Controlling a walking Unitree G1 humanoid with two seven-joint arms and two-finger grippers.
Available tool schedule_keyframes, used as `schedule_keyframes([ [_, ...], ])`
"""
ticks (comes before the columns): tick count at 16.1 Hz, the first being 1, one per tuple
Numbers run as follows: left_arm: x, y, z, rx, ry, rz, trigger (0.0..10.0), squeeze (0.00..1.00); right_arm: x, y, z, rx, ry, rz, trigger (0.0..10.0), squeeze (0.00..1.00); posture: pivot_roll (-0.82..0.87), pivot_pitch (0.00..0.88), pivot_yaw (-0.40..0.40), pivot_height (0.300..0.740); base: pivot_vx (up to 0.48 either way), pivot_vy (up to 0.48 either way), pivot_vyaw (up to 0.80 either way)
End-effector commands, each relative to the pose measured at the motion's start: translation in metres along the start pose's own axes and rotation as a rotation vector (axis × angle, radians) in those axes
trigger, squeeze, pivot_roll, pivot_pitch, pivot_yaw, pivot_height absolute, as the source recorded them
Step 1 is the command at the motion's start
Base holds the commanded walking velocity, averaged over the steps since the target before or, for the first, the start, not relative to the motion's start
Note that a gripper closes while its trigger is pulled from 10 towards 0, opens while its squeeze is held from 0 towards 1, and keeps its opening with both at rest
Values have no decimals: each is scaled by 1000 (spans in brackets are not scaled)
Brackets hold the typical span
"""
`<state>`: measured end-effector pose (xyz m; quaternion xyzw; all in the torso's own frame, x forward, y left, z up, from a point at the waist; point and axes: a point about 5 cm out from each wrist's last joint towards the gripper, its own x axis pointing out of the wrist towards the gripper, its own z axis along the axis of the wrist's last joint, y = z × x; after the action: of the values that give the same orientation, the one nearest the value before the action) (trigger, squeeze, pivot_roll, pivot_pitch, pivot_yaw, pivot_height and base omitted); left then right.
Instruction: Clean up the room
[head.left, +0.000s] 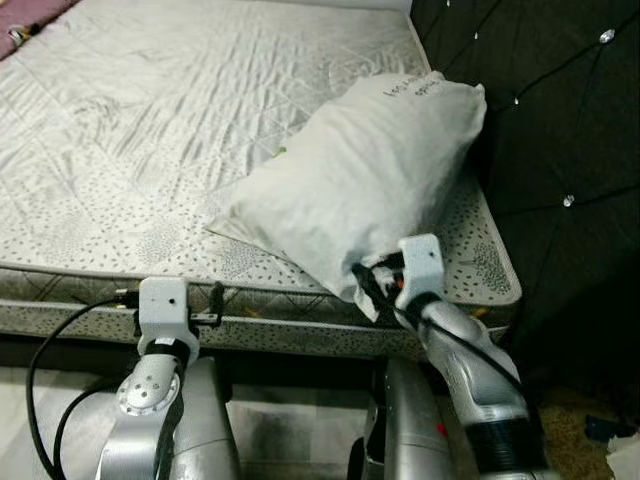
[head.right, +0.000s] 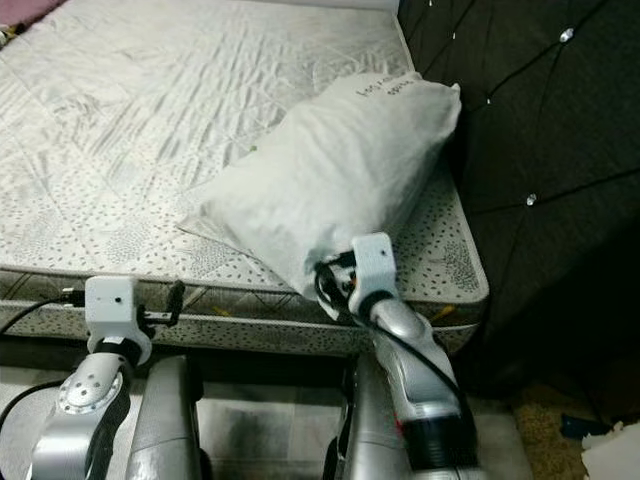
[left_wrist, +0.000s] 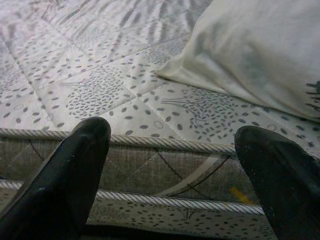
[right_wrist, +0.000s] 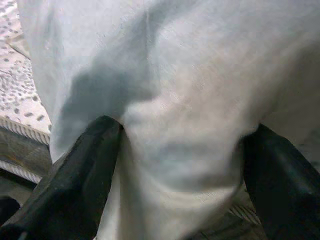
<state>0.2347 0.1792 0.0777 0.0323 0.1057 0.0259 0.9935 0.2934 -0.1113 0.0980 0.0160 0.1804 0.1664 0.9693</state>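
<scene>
A white pillow (head.left: 370, 170) lies tilted on the right part of the grey patterned mattress (head.left: 150, 130), its far end against the dark headboard. My right gripper (head.left: 375, 285) is at the pillow's near corner by the mattress edge. In the right wrist view its fingers (right_wrist: 85, 170) stand wide apart, with the pillow cloth (right_wrist: 190, 100) bulging between them. My left gripper (head.left: 172, 296) is open in front of the mattress edge, left of the pillow, holding nothing. The left wrist view shows the mattress side (left_wrist: 165, 170) between its fingers (left_wrist: 75, 165).
A dark tufted headboard (head.left: 560, 120) rises along the right side. A purple cloth (head.left: 30, 25) lies at the bed's far left corner. Scraps of paper (head.left: 625, 455) lie on the floor at the lower right.
</scene>
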Motion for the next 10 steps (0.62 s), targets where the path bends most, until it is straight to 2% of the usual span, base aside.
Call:
schedule_keyframes([
  [1, -1, 1, 3, 2, -2, 2, 10000, 0, 8, 12, 2, 50, 43, 71, 0, 0, 115, 66, -53, 514, 0, 0, 0],
  [3, -2, 1, 4, 2, -2, 5, 10000, 0, 17, 18, 9, 96, 41, 85, 0, 0, 128, 61, -57, 514, 0, 0, 0],
  [4, -3, 2, 2, -24, 11, 20, 10000, 0, 21, 18, 12, 130, 39, 68, 0, 0, 135, 56, -60, 514, 0, 0, 0],
  [5, -4, 3, -1, -54, 30, 34, 10000, 0, 24, 17, 13, 260, 25, 26, 0, 0, 141, 43, -62, 514, 0, 0, 0],
  [6, -5, 3, -3, -62, 35, 38, 10000, 0, 25, 16, 12, 333, 22, 13, 0, 0, 144, 40, -62, 514, 0, 0, 0],
  [7, -4, 3, -2, -59, 29, 42, 10000, 0, 27, 11, 4, 401, 70, -47, 0, 0, 152, 23, -63, 514, 0, 0, 0],
  [8, -3, 3, -1, -60, 22, 42, 10000, 0, 28, 5, -5, 423, 111, -97, 0, 0, 158, 11, -63, 514, 0, 0, 0],
  [10, 0, 4, 0, -52, 13, 52, 10000, 0, 30, 2, -7, 429, 120, -99, 0, 0, 160, 3, -63, 514, 0, 0, 0],
])
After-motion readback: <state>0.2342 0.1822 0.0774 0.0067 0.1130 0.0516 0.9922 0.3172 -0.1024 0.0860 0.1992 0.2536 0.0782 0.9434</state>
